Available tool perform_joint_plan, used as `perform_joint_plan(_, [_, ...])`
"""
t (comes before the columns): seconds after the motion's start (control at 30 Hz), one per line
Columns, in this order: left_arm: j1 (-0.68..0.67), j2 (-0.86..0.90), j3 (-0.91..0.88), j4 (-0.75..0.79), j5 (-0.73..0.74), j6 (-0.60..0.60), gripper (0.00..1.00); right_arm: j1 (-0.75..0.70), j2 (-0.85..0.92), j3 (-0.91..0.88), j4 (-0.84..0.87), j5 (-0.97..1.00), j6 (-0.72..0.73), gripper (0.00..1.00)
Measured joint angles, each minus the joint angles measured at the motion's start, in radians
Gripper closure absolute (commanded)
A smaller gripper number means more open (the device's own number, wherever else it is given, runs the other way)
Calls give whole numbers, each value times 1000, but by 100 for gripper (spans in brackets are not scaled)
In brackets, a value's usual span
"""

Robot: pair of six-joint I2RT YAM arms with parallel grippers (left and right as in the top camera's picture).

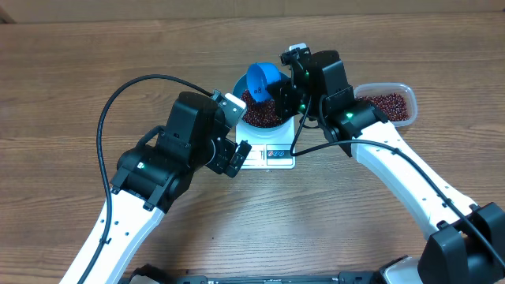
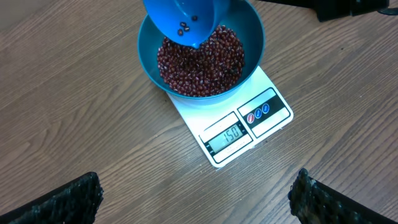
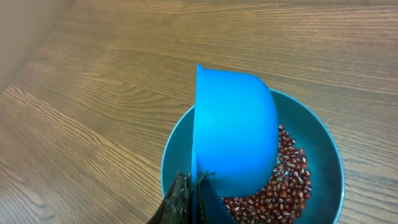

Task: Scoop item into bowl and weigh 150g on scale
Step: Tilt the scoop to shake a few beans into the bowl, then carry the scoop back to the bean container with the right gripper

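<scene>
Beans point(image 1: 260, 116), small and dark red-brown, fill the round, deep, bright blue bowl point(image 1: 239, 88) in the overhead view. The bowl stands on the small flat white square scale point(image 1: 276, 158), on the wooden table point(image 1: 79, 63). The right gripper point(image 1: 282, 93) is clamped on a small blue handled plastic scoop point(image 1: 263, 80), tipped over the bowl. The left gripper point(image 1: 239, 158) hangs beside the scale's front left corner, jaws spread, holding nothing. A clear rounded-rectangular plastic tub point(image 1: 406, 91) with more beans lies to the right of the bowl, behind the right arm.

From the left wrist, the bowl point(image 2: 146, 56) covers the back of the scale point(image 2: 273, 118), whose display reads 150. The scoop point(image 2: 168, 12) tilts above the beans point(image 2: 202, 65), a few still inside it. Both left fingers point(image 2: 68, 199) stand far apart over bare table.

From the right wrist, the scoop point(image 3: 233, 130) shows its underside, above the bowl point(image 3: 326, 149) and beans point(image 3: 289, 180). The right gripper's dark fingers point(image 3: 180, 202) sit pressed together at its near edge.
</scene>
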Motion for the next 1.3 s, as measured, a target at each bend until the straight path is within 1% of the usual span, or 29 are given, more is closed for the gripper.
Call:
perform_joint_plan(0.67, [0,0,0,0,0,0,0,0,0,0,11,-4,23,96])
perform_joint_plan(0.9, [0,0,0,0,0,0,0,-9,-5,0,14,-4,74,96])
perform_joint_plan(1.03, [0,0,0,0,0,0,0,-55,-34,0,14,0,85,96])
perform_joint_plan(1.3, [0,0,0,0,0,0,1,-236,-137,0,-19,8,93,96])
